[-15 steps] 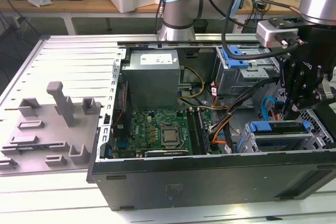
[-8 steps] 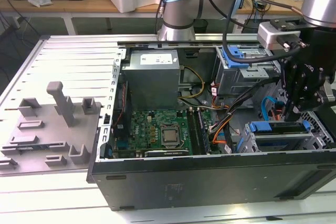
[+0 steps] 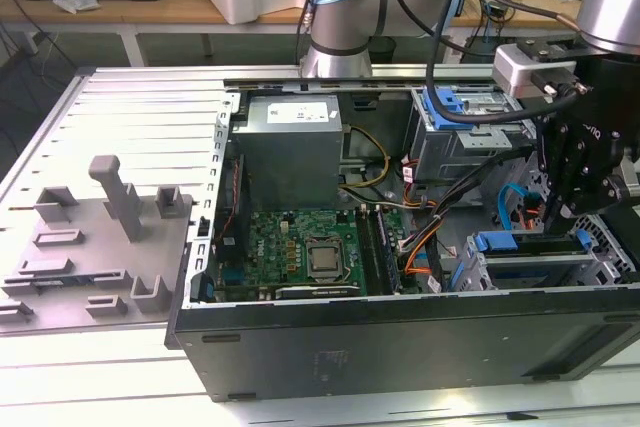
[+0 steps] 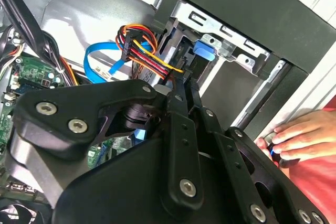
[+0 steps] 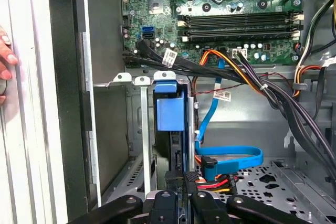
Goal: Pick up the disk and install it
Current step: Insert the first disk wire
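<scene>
The disk [image 5: 170, 111] stands on edge in the metal drive cage [image 5: 122, 80] at the corner of the open computer case, its blue carrier end facing the motherboard. In the exterior view the disk [image 3: 530, 243] sits in the cage at that view's lower right. My black gripper [image 3: 553, 217] hangs straight above it. Its fingers lie close together, almost shut, with the gripper [image 5: 182, 178] at the disk's rear end, at the red-and-yellow power plug [image 5: 212, 183]. In the second wrist view the gripper [image 4: 185, 80] points toward the blue carrier tab [image 4: 203, 51]. The power plug shows between the fingers.
A blue data cable [image 5: 231, 156] and bundled wires [image 5: 252, 80] run close beside the cage. The motherboard [image 3: 310, 252], power supply [image 3: 290, 142] and an upper cage with a blue latch [image 3: 465, 107] share the case. A person's hand [image 4: 299, 135] is at the table's edge, away from the case. A grey fixture plate [image 3: 90, 237] lies at the exterior view's left.
</scene>
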Action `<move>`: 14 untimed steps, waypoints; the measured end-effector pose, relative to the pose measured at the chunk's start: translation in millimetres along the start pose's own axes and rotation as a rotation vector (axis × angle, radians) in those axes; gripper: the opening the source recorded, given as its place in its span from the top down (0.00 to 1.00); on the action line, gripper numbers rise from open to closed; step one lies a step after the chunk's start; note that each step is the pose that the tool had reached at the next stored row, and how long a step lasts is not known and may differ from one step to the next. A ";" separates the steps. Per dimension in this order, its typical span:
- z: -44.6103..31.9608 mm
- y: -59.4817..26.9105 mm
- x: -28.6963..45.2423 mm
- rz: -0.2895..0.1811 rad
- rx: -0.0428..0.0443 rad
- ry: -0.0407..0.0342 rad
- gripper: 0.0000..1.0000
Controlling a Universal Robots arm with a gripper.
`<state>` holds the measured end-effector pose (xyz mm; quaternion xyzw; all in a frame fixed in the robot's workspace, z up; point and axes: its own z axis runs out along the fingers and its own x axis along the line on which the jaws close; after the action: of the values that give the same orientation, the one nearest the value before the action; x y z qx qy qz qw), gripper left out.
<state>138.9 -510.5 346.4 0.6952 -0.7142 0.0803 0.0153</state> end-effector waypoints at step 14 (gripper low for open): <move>0.3 -1.0 0.3 -0.007 0.0009 -0.0008 0.83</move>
<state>140.0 -510.9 346.3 0.6976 -0.7118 0.0803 0.0150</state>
